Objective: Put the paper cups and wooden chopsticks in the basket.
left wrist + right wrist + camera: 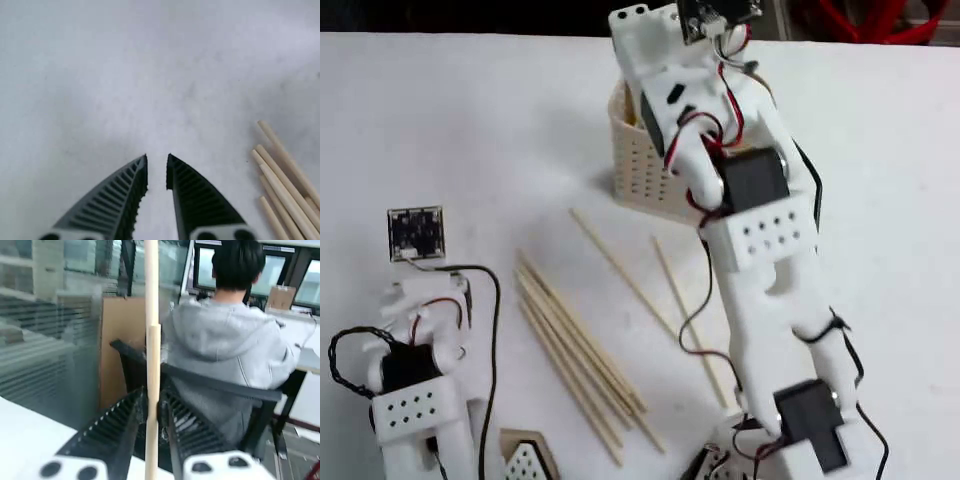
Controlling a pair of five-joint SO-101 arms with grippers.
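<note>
Gripping chopsticks (pixel 152 315), the right pincer (pixel 153 393) faces an office (pixel 50 330); the left pincer (pixel 157 157), narrowly parted, hangs over white table (pixel 150 70).

Likely office: monitors (pixel 204 267), desk chair (pixel 225 384), glass partition (pixel 50 315).

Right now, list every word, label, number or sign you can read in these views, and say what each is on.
No text can be read.
Background screens: too blurred to read.
Small circuit board on the table: marks too small to read.
No print visible on the basket or the chopsticks.
</note>
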